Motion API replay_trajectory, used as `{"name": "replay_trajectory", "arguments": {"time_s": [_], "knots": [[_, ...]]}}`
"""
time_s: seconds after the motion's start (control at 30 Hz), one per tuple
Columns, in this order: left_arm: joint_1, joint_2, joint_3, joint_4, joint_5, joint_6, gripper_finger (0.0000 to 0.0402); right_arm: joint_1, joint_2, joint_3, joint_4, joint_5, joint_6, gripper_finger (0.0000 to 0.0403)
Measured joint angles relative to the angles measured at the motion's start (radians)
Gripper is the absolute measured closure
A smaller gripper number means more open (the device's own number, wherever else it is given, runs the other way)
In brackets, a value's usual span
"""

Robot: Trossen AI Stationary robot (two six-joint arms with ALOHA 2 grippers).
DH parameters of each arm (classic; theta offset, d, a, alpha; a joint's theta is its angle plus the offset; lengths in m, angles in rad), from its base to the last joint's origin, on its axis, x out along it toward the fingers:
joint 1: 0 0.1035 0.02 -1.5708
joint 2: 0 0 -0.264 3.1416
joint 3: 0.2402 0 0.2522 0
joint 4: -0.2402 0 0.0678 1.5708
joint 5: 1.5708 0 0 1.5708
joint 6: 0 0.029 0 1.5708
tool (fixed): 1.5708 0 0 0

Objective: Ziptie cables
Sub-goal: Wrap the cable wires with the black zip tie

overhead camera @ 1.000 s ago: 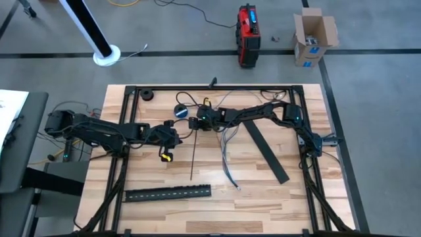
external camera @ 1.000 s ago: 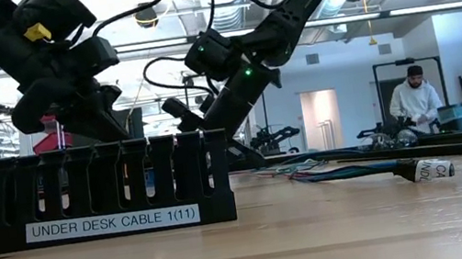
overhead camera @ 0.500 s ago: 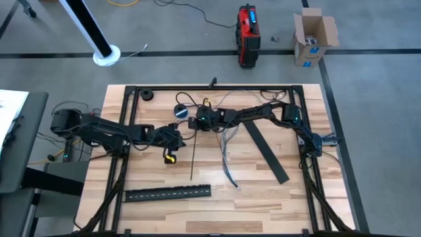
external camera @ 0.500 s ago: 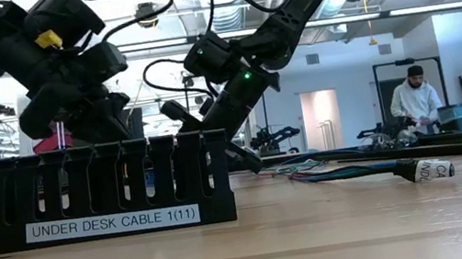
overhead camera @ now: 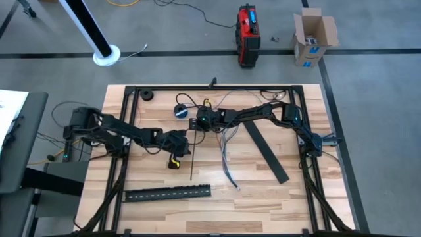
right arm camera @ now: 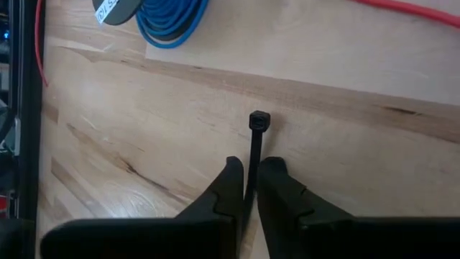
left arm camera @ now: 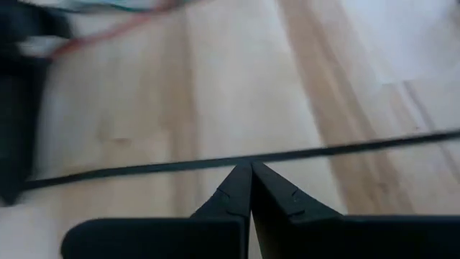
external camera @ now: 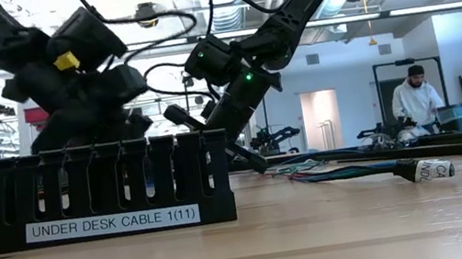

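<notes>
Right gripper [right arm camera: 246, 188] pinches the head end of a black zip tie [right arm camera: 256, 133], fingers clamped on the strap with the square head poking out ahead of the tips, presumably held that way so the free tail can be threaded. It sits low over the table, near the coil of blue wire. The strap runs as a long thin line toward the left arm. Left gripper [left arm camera: 251, 180] is pressed fully closed on nothing, tips just short of that strap. The cables [overhead camera: 228, 155] lie loose, fanned on the wood beside the right gripper, beside a flat black strip [overhead camera: 266, 152], not yet bundled.
</notes>
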Motion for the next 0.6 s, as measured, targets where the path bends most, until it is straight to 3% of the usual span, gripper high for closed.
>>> {"name": "replay_trajectory", "arguments": {"time_s": [0.6], "knots": [[0.000, 0.053, 0.004, 0.096, 0.059, 0.000, 0.0402, 0.000, 0.000, -0.001, 0.015, -0.003, -0.008, 0.0367]]}}
